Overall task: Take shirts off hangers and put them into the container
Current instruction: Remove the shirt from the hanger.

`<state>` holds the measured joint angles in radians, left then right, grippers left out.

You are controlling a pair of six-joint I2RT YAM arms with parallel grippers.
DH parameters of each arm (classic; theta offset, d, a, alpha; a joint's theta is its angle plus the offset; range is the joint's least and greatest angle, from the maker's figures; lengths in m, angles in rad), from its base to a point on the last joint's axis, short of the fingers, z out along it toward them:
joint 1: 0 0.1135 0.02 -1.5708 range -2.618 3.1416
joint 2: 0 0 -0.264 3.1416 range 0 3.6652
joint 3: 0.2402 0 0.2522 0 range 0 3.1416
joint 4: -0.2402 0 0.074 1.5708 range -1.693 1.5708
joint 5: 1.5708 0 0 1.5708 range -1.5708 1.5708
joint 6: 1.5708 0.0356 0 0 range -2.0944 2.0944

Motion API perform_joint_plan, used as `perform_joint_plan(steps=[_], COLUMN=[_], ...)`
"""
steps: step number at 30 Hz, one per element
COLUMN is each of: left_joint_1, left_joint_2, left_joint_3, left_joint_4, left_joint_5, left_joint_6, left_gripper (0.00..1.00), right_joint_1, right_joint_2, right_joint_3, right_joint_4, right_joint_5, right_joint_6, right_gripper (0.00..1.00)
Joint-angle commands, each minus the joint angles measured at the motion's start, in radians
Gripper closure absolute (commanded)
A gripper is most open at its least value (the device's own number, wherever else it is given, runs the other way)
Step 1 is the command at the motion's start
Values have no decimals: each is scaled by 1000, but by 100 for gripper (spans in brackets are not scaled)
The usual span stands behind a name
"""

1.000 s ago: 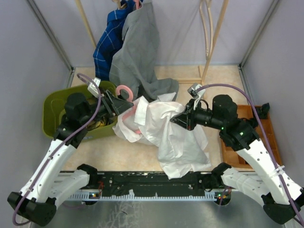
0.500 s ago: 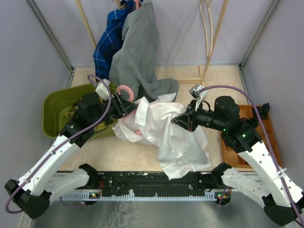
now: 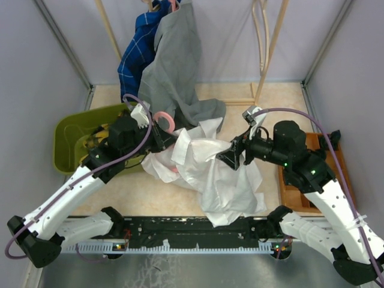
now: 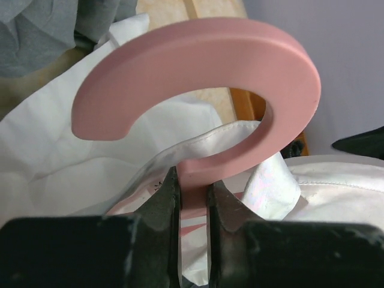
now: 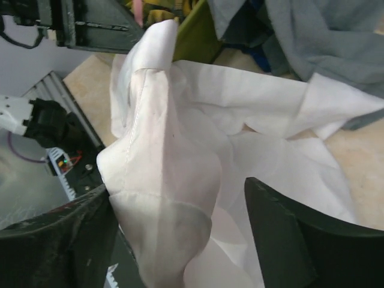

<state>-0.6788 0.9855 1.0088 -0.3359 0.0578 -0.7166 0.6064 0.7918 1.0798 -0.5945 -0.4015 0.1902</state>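
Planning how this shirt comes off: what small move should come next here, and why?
Probably close the right claw on the fold of white shirt lying between its open fingers. The left claw is clamped on the neck of the pink hanger, so the shirt could then be pulled off.

White shirt (image 3: 223, 175), grey shirt (image 3: 174, 66), blue shirt (image 3: 135, 55), two pink hangers (image 3: 162, 120) (image 3: 174, 5), one green container (image 3: 68, 135)
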Motion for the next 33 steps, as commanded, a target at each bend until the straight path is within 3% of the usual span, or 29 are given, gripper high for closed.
perform_joint_plan(steps=[1,5,9,13,18,23,29,33], left_joint_1=[-16,-32,-45,-55,-60,-62,-62,-64], left_joint_2=[4,21,45,64,68,65,66,65], left_joint_3=[63,88,110,121,132,136,139,140], left_joint_4=[-89,-146,-164,-168,-182,-183,-180,-176], left_joint_5=[-98,-152,-176,-187,-201,-208,-189,-172], left_joint_6=[81,101,108,111,121,124,146,154], left_gripper=[100,100,100,100,100,100,100,100], right_joint_1=[-3,-3,-4,-3,-4,-4,-3,-4], right_joint_2=[-12,-4,38,79,42,8,-2,-39], right_joint_3=[131,189,229,247,230,203,170,141], right_joint_4=[-115,-212,-323,-396,-356,-314,-306,-254], right_joint_5=[171,181,67,140,233,302,633,643], right_joint_6=[-99,-145,-167,-153,-139,-136,-124,-133], right_gripper=[16,18,32,61,98,100,100,100])
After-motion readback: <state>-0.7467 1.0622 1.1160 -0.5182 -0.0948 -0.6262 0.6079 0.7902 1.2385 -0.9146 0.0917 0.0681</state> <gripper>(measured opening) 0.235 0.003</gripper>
